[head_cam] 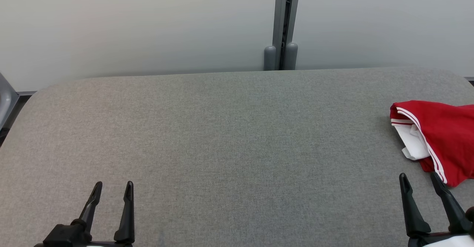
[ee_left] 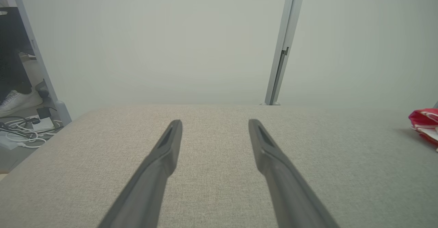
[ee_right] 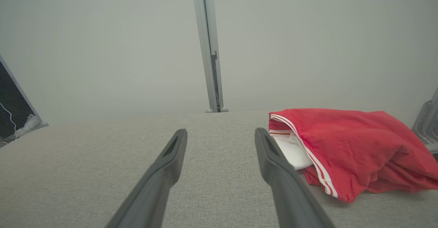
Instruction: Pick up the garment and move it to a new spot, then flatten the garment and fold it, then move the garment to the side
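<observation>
- So, at the far left of the left wrist view there's a tangle of white cables on the floor, with a white shoe just above it.
- Lower left of the head view: left gripper, fingers spread apart with nothing between them, over the grey fabric table.
- Top middle: a grey post stands between two pale wall panels, right behind the table's far edge.
- Lower right: right gripper, fingers also apart and empty.
- Right edge of the frame: the red garment, crumpled on the table, with white stripe trim and white lining showing, partly cut off by the frame. The right gripper's right fingertip is just beside its lower edge; can't tell if they touch.
</observation>
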{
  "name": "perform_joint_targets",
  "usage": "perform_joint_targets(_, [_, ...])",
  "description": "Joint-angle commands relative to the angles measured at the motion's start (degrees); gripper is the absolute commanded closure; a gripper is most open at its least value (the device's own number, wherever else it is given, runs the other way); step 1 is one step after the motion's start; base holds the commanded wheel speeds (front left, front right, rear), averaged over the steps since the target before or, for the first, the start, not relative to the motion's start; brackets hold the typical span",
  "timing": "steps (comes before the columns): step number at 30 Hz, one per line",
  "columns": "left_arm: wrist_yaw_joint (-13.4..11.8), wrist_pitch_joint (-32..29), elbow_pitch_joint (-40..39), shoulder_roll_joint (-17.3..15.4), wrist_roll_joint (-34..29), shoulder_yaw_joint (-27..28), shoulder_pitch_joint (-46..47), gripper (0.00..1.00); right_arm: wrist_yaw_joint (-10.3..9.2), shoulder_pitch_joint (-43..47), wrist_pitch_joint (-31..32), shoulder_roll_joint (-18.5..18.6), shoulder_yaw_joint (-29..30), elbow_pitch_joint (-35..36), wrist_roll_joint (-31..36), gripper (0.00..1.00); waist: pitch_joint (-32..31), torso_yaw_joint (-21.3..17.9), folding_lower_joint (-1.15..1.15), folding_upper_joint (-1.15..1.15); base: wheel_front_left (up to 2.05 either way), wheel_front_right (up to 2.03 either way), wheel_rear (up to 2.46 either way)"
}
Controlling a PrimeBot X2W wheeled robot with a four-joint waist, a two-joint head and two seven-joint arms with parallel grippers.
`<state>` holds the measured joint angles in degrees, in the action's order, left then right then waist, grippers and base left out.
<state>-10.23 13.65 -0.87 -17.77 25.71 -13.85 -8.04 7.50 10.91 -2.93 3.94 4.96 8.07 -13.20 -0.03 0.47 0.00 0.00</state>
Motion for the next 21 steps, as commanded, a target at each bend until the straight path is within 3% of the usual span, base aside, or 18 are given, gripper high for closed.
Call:
perform_joint_targets(1, [-0.4,0.3,0.2,-0.4,0.2,0.0,0.1,0.00,-0.01,0.4,0.2,0.1,0.2,0.2,0.2,0.00,0.0,0.0,0.00,0.00,0.00,0.00,0.00])
perform_joint_targets(21, [-0.4,0.3,0.9,-0.6,0.7,-0.4,0.6,0.00,-0.01,0.3,0.5,-0.2,-0.2,0.1,0.0,0.00,-0.3,0.0,0.00,0.00,0.00,0.00,0.00])
